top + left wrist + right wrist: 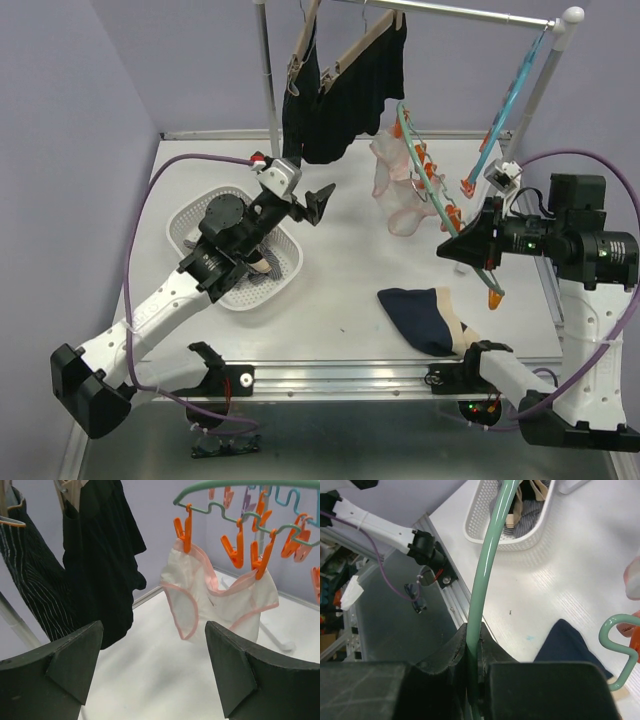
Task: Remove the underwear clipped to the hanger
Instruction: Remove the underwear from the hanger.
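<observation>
The right gripper (472,647) pinches the green hanger (487,555) tight; the left gripper (155,652), fingers spread wide, should grab the white-pink underwear (215,600) straight ahead, below the orange clips (186,530), tugging gently

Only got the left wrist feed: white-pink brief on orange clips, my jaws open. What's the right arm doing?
Observer: The right gripper is shut on the green hanger frame, clamping its rim tube.
Operator: Anything lying off the hanger?
Observer: A navy piece lies on the table, just ahead of the right arm's base.
Operator: Where's the basket?
Observer: The white basket sits under the left arm, with grey-striped cloth inside.
</observation>
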Controlling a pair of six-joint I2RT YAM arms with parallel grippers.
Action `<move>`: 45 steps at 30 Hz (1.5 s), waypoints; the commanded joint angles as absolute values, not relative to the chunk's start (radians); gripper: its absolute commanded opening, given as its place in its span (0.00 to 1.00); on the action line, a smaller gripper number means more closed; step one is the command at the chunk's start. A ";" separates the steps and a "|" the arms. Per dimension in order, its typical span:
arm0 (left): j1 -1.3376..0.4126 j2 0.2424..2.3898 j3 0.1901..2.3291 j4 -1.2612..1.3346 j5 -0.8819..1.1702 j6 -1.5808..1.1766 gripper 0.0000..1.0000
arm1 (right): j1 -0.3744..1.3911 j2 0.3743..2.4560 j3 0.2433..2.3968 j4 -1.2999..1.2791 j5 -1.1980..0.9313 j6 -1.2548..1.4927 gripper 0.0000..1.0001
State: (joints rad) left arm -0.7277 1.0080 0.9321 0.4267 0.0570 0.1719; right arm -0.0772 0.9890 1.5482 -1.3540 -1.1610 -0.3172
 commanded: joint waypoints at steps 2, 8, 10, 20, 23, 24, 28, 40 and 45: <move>-0.696 1.032 0.945 0.544 0.202 0.279 0.95 | -0.061 0.945 1.487 -1.390 -1.318 -0.394 0.00; -0.677 1.138 0.985 0.672 0.300 0.276 0.94 | -0.060 0.923 1.422 -1.390 -1.445 -0.393 0.01; -0.664 1.173 1.003 0.712 0.340 0.258 0.94 | -0.060 0.904 1.399 -1.390 -1.469 -0.396 0.01; -0.661 1.373 1.115 0.818 0.511 0.117 0.93 | -0.057 0.839 1.351 -1.388 -1.480 -0.399 0.01; -0.660 1.403 1.134 0.844 0.511 0.095 0.93 | -0.057 0.835 1.345 -1.388 -1.485 -0.400 0.00; -0.660 1.422 1.150 0.847 0.514 0.094 0.93 | -0.055 0.830 1.344 -1.387 -1.486 -0.400 0.00; -0.661 1.465 1.195 0.851 0.492 0.083 0.92 | -0.055 0.818 1.328 -1.382 -1.489 -0.400 0.01; -0.661 1.548 1.266 0.850 0.474 0.058 0.84 | -0.055 0.798 1.318 -1.358 -1.502 -0.371 0.01; -0.661 1.563 1.289 0.851 0.491 0.041 0.76 | -0.055 0.795 1.309 -1.344 -1.503 -0.359 0.01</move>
State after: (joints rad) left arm -0.6624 1.5745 1.2209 0.7868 0.4698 0.0639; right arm -0.0639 0.8104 1.3243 -1.3876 -1.4403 -0.3523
